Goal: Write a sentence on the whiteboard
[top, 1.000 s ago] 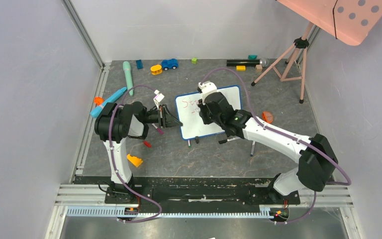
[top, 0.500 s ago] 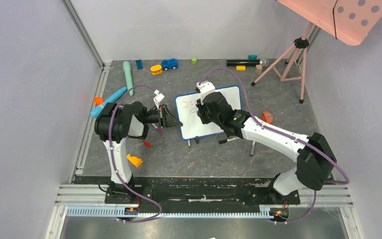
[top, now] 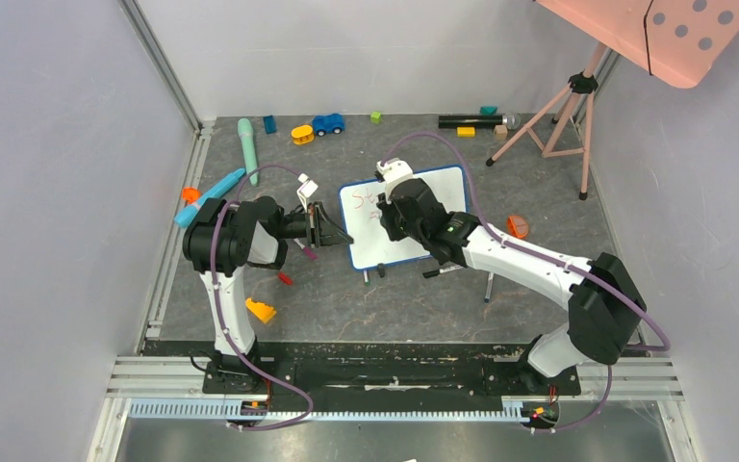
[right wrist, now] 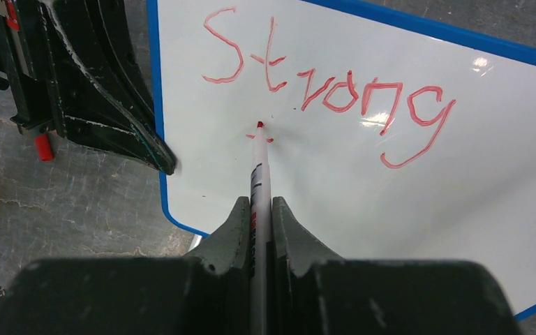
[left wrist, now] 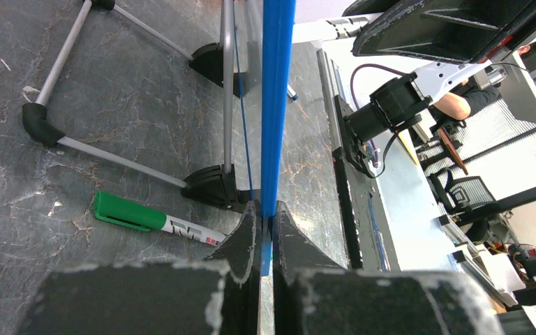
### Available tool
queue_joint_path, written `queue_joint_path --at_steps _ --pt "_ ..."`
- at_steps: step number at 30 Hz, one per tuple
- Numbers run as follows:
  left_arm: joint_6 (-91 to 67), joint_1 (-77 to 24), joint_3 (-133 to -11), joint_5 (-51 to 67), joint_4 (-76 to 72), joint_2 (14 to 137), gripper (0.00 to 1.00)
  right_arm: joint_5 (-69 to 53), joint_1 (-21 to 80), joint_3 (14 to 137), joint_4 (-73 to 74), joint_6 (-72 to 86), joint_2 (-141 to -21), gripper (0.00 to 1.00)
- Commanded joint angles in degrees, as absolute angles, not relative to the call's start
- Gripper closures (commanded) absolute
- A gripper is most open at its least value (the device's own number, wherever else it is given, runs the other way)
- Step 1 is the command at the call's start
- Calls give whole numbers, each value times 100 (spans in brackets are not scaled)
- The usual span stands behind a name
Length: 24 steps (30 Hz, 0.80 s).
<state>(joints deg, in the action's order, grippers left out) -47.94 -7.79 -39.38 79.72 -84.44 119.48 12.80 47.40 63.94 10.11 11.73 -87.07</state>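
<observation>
whiteboard: the whiteboard (top: 373,245) sits mid-frame in the top view, raised on wire legs (left wrist: 112,159) over the grey tabletop (top: 394,308); tilt unclear.
sentence: the sentence (right wrist: 328,91) is only "Strong" so far, in red across the top of the right wrist view. A small red mark sits just below the "t", likely the start of line two.
marker: the red marker (right wrist: 258,171) has its tip touching the board under the first word, and its barrel runs straight down into the jaws.
right gripper: the right gripper (right wrist: 257,208) is clamped tight on the marker barrel at the lower centre of its view, aimed so the tip meets the surface.
left gripper: the left gripper (left wrist: 265,215) is pinched closed on the blue frame (left wrist: 277,105) at the board's left edge. This is probably a brace so the board doesn't slide or tip under pen pressure.
stage: early, by judgement. One word is done and most is left.
next: calls for light, even tip pressure and strokes running rightward beneath "Strong".
risk: the board could shift if the clamp slips, and the strokes would smear.
around: a green marker (left wrist: 155,218) lies on the tabletop by a board foot, lower left of the left wrist view. A toy car (top: 327,123) sits at the far edge and a pink tripod (top: 563,111) at upper right.
</observation>
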Motion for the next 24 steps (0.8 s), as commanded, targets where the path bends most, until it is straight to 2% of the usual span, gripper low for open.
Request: queue_joint_path --at_steps 1,24 --pt "-4948 -816 -4037 8145 -8921 11946 98 1405 4720 6477 920 1056 -8699 100" --pt "-4922 -817 -4000 8126 -8921 11928 98 1062 4723 5902 1035 1094 -8498 100"
